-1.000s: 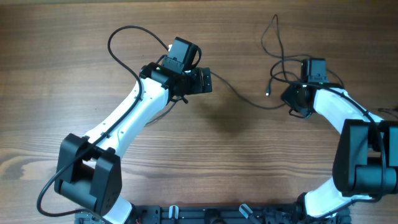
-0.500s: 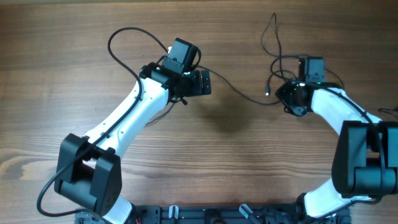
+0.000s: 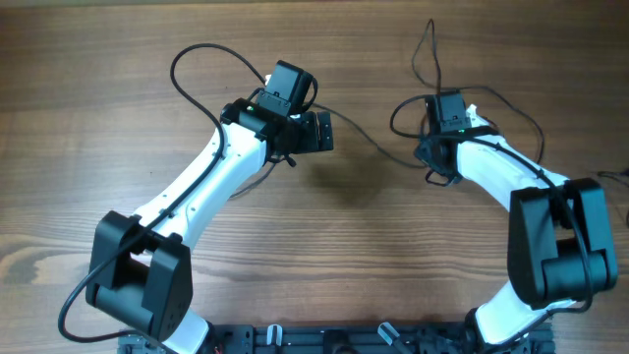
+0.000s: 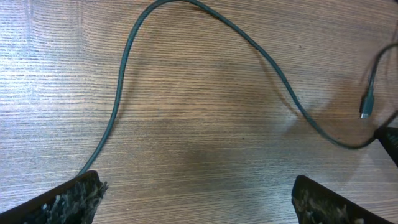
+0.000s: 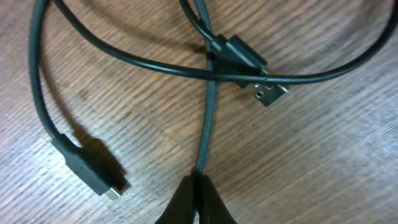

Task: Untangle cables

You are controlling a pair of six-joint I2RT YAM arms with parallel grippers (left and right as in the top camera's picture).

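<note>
We are seeing a brown wooden bench (image 3: 118, 59) filling every view. Nearest, the right fingers (image 5: 186, 208) are pressing fully together on one strand of the thin black cables (image 5: 206, 124), which are crossing just beyond them, on the bench's right half. We are counting two plug ends (image 5: 90, 171) there. Farther left, the left fingers (image 4: 68, 199) are standing wide apart, holding nothing, above one strand.

Only the tips of my right pincer (image 5: 196, 198) show, cut off at the wrist view's edge. The cables (image 5: 207, 124) run out past its far edge.
</note>
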